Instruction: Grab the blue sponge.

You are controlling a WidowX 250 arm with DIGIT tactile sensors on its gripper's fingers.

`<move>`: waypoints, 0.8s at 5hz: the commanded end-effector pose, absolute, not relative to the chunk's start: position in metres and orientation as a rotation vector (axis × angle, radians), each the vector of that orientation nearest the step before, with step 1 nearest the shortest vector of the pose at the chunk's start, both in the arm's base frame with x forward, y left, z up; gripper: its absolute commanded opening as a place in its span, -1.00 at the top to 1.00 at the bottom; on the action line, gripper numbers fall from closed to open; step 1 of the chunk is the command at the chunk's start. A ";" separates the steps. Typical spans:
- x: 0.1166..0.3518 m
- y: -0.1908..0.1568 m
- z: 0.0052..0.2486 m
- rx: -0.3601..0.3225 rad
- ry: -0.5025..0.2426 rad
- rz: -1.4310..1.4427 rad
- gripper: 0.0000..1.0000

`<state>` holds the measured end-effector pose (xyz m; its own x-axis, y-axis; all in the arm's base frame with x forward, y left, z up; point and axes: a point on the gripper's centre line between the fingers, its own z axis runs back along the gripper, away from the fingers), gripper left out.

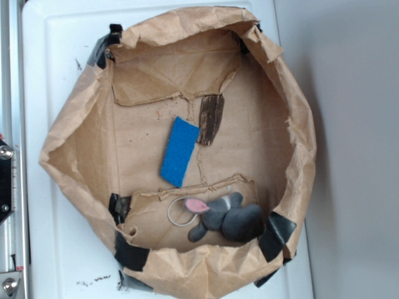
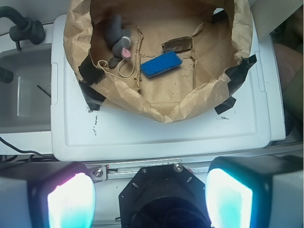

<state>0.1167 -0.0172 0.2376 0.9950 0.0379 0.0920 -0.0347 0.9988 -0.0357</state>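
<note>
Exterior: blue sponge (image 1: 179,152) near-upright (slightly tilted)

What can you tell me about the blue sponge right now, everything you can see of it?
The blue sponge is a thin, flat, bright blue rectangle, roughly twice as long as wide, with a matte, slightly rough-looking face. It lies flat on the brown paper floor inside the crumpled paper enclosure, near the middle, slightly askew. One upper corner meets or nearly meets the dark brown strip; the grey plush mouse lies apart from it. Nothing rests on it. The gripper is open and well away from it, outside the paper.
</note>
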 end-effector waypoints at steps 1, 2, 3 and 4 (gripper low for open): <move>0.117 -0.017 0.238 -0.034 -0.093 0.036 -1.00; 0.143 -0.026 0.248 -0.089 -0.075 0.176 -1.00; 0.175 -0.031 0.253 -0.130 -0.091 0.283 -1.00; 0.202 -0.020 0.238 -0.141 -0.136 0.459 -1.00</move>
